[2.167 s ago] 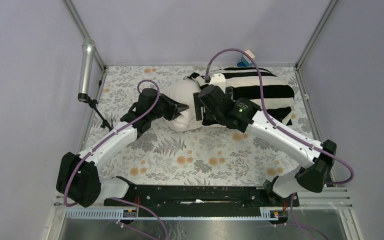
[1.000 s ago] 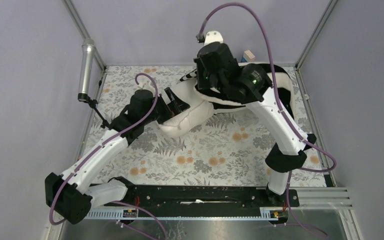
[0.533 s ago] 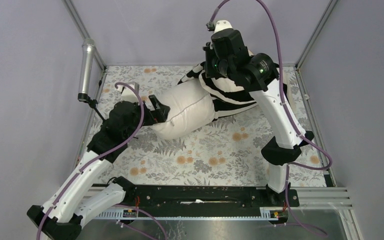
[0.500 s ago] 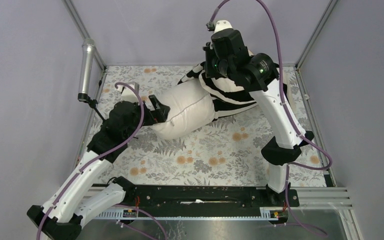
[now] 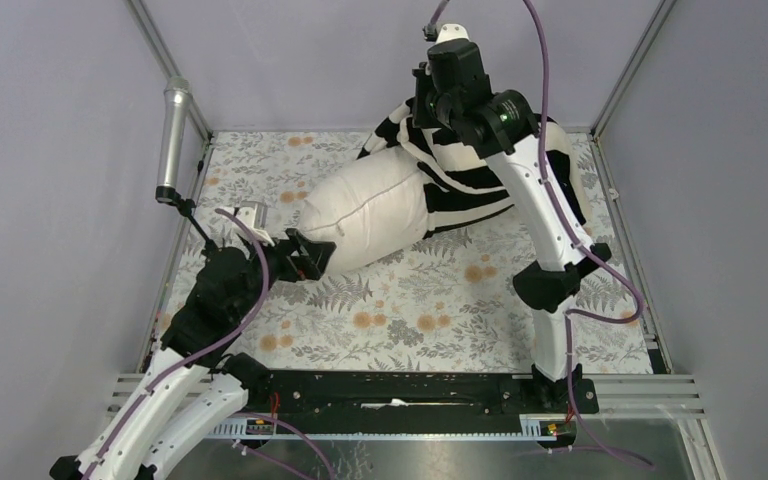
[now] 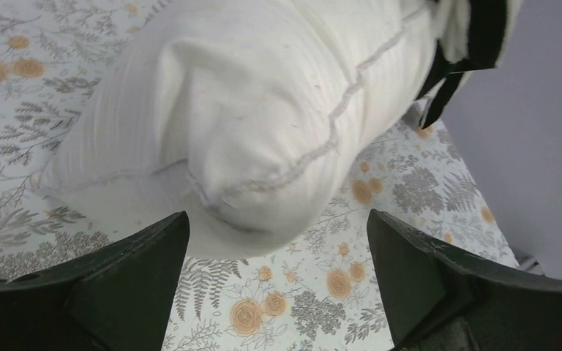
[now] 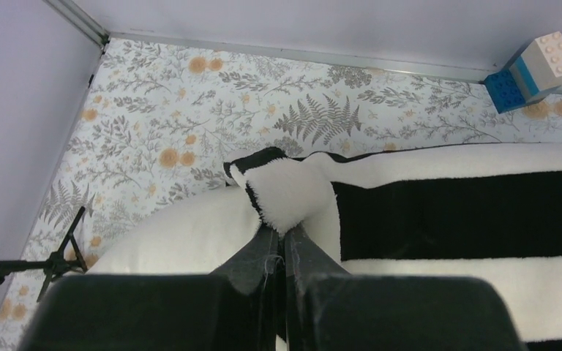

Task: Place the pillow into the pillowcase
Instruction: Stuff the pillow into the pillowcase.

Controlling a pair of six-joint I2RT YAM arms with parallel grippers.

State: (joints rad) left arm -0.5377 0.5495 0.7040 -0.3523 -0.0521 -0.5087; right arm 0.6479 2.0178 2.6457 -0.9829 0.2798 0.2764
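Observation:
The cream pillow [image 5: 365, 215] lies slanted on the floral table, its far-right end inside the black-and-white striped pillowcase [image 5: 465, 175]. My right gripper [image 5: 422, 118] is raised at the back and shut on a white corner of the pillowcase's open edge [image 7: 285, 194], holding it up above the pillow [image 7: 183, 234]. My left gripper [image 5: 308, 255] stands open just off the pillow's near-left end. In the left wrist view its fingers [image 6: 128, 281] flank bare tablecloth, and the pillow's rounded end [image 6: 263, 117] lies just beyond the fingertips, not touched.
A microphone [image 5: 173, 140] on a thin stand [image 7: 36, 267] stands at the table's left edge. A blue and white toy block [image 7: 534, 69] sits at the back wall. Metal frame posts bound both sides. The floral tablecloth [image 5: 410, 310] covers the table.
My right arm has lifted the pillowcase edge up and toward the back. My left gripper has drawn back to the near left, off the pillow's end, which now lies stretched out longer.

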